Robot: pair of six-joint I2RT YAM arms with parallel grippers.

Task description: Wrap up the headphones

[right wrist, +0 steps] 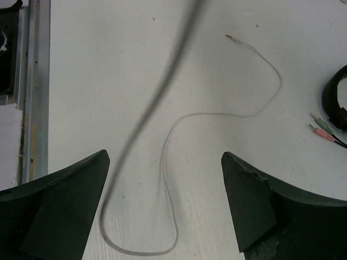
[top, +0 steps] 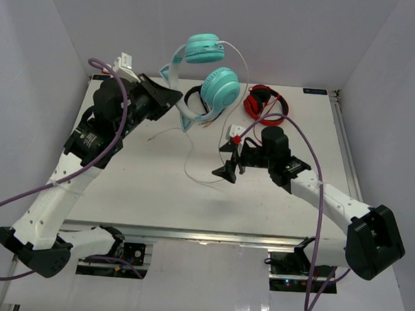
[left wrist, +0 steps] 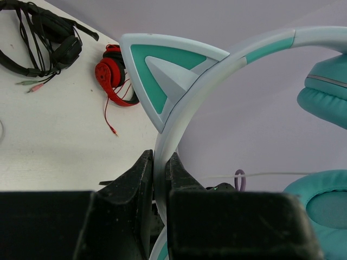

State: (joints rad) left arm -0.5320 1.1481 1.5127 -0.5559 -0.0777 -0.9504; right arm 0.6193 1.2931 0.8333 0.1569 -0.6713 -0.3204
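Your left gripper [left wrist: 160,170] is clamped on the headband of the headphones [top: 220,86], held up at upper centre; your right gripper [right wrist: 164,162] (jaws wide apart) hangs over the white cable [right wrist: 217,114].

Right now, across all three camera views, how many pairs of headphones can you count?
3. The teal headphones are held up by the left gripper; the black headphones lie on the table behind; the red headphones lie right of those. None seems hidden.
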